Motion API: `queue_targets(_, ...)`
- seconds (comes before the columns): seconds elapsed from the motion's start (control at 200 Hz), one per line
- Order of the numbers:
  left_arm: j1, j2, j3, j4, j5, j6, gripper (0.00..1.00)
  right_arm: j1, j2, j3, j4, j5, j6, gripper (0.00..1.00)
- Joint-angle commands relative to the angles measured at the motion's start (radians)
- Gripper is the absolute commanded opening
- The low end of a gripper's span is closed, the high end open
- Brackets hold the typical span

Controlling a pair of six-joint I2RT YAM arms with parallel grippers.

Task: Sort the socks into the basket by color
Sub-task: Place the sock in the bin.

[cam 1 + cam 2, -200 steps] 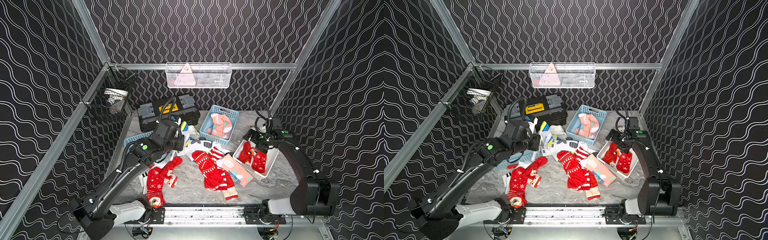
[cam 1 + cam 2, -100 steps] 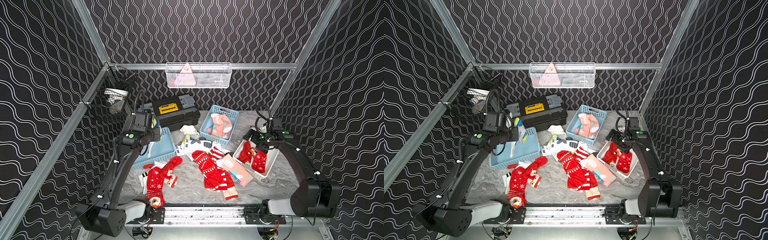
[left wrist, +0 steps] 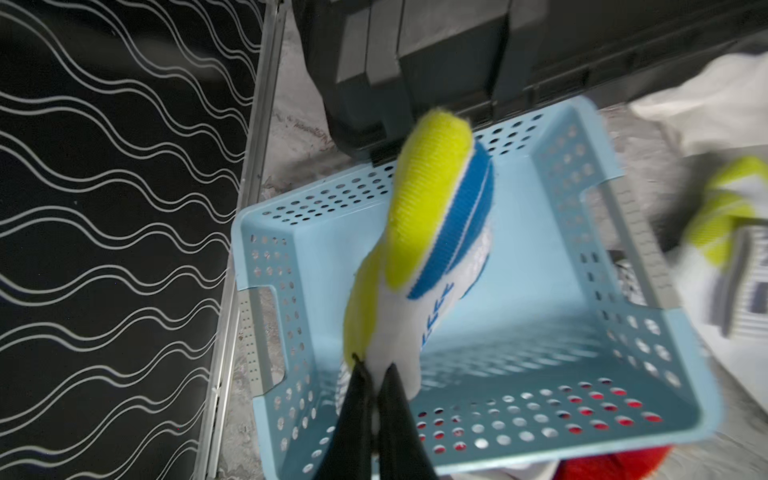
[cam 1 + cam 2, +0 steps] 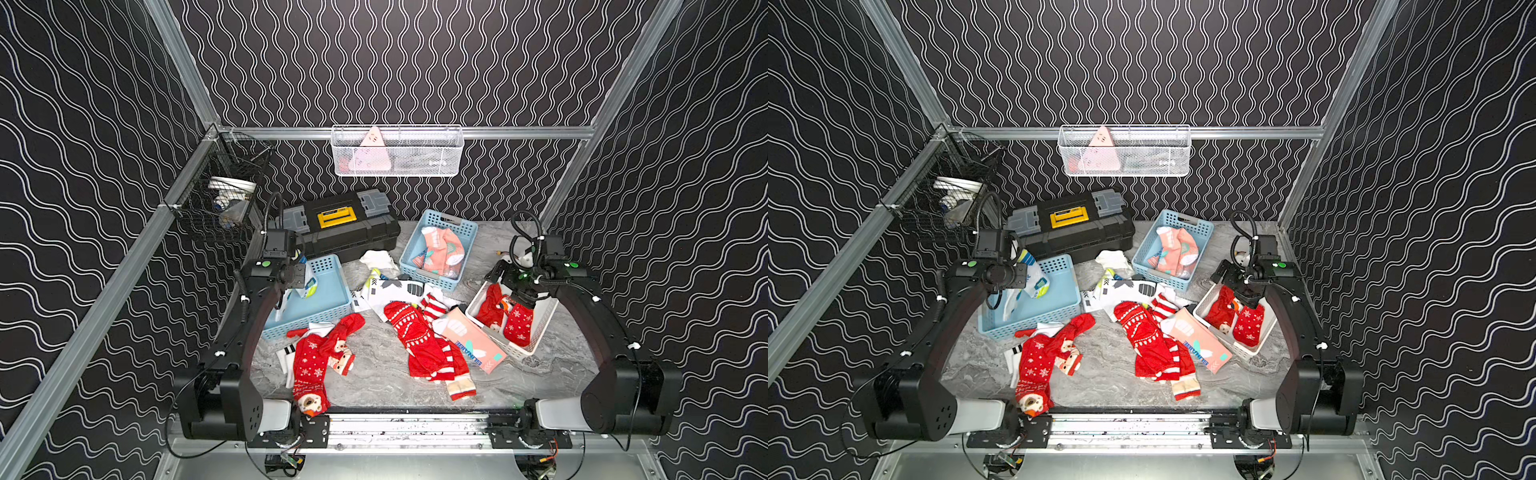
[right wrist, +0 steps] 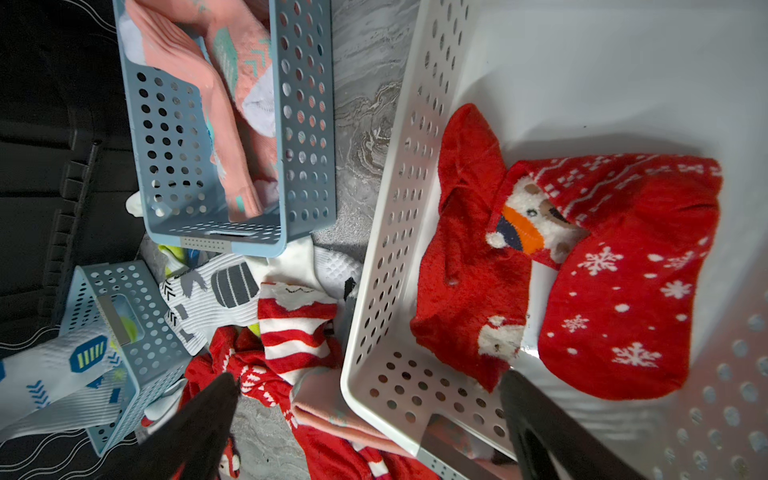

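- Grey marbled tabletop (image 4: 374, 386), enclosed by black wall panels (image 4: 374, 62) with white wavy lines.
- Left gripper (image 3: 374, 365): jaws pinched together on a white sock (image 3: 432, 232) with yellow and blue bands. The sock hangs from the fingertips.
- Light-blue basket (image 3: 540, 257): directly beneath the left gripper and the held sock. Whether the sock touches its floor cannot be told.
- Black toolbox (image 4: 345, 232): just beyond the left gripper, touching the basket's far rim.
- Right gripper (image 5: 370, 376): jaws spread wide, nothing between them. It hovers over the rim of the white basket (image 5: 386, 249), one finger above the inside and one outside.
- Red Christmas socks (image 5: 623, 291): lying in the white basket, just ahead of the right gripper.
- Second blue basket (image 4: 453, 232): farther ahead of the right gripper, holding salmon-pink socks (image 4: 444, 249).
- Loose socks (image 4: 415, 336): red patterned, red-and-white striped, and white with grey marks, strewn on the tabletop between the two grippers.
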Motion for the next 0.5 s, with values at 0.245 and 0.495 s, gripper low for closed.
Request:
queue_targets(0.245,-0.001,0.111,-0.093,0.132,0.092,-0.033,0.0,0.001,0.006,-0.003,0.0,-0.011,-0.005,1.0)
queue_targets(0.495,-0.004,0.146,-0.158,0.167,0.215,-0.121,0.0,0.001,0.004,-0.005,0.002,-0.012,-0.005,1.0)
